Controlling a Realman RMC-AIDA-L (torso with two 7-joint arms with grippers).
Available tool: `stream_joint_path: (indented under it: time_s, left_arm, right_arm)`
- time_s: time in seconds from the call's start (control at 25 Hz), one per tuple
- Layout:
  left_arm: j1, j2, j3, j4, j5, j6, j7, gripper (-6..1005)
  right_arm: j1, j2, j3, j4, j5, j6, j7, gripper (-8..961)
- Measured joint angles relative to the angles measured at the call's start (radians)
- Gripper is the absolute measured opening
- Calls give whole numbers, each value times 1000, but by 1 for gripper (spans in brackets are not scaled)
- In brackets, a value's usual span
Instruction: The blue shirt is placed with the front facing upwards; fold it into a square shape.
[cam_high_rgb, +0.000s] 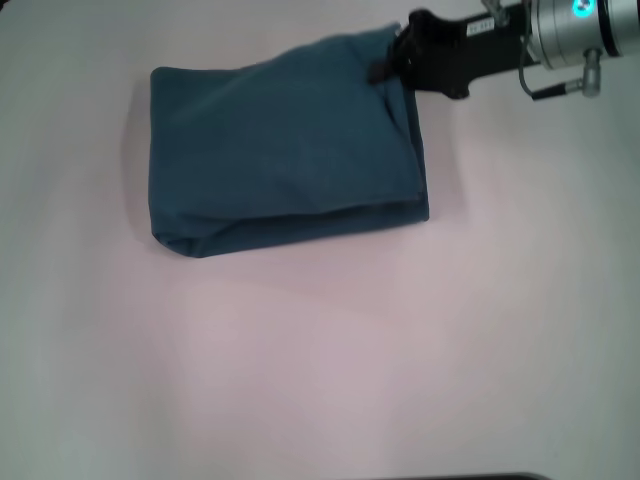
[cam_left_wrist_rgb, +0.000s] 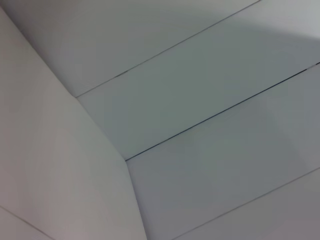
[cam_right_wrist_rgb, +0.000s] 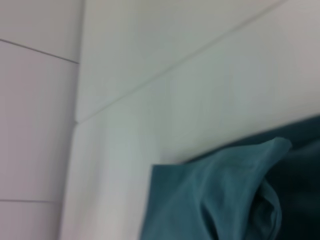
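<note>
The blue shirt (cam_high_rgb: 285, 150) lies on the white table (cam_high_rgb: 320, 360) at the back middle, folded into a rough rectangle with its plain teal side up; no lettering shows. My right gripper (cam_high_rgb: 388, 62) reaches in from the back right and is shut on the shirt's far right corner, which is pulled up a little toward it. The right wrist view shows bunched teal cloth (cam_right_wrist_rgb: 220, 200) close to the camera. My left gripper is out of view; its wrist view shows only pale wall panels (cam_left_wrist_rgb: 200, 100).
The white table spreads bare to the front, left and right of the shirt. The right arm's silver wrist (cam_high_rgb: 570, 30) sits at the back right edge of the head view.
</note>
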Motion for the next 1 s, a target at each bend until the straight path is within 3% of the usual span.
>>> stream_joint_path:
  time_s: [0.72, 1.0]
  left_arm:
    - [5, -8, -4, 0, 0, -3, 0, 677]
    - [7, -11, 4, 1, 0, -6, 0, 679]
  right_arm:
    - [-22, 3, 9, -4, -86, 29, 22, 58]
    - [-17, -1, 2, 31, -151, 111, 29, 63]
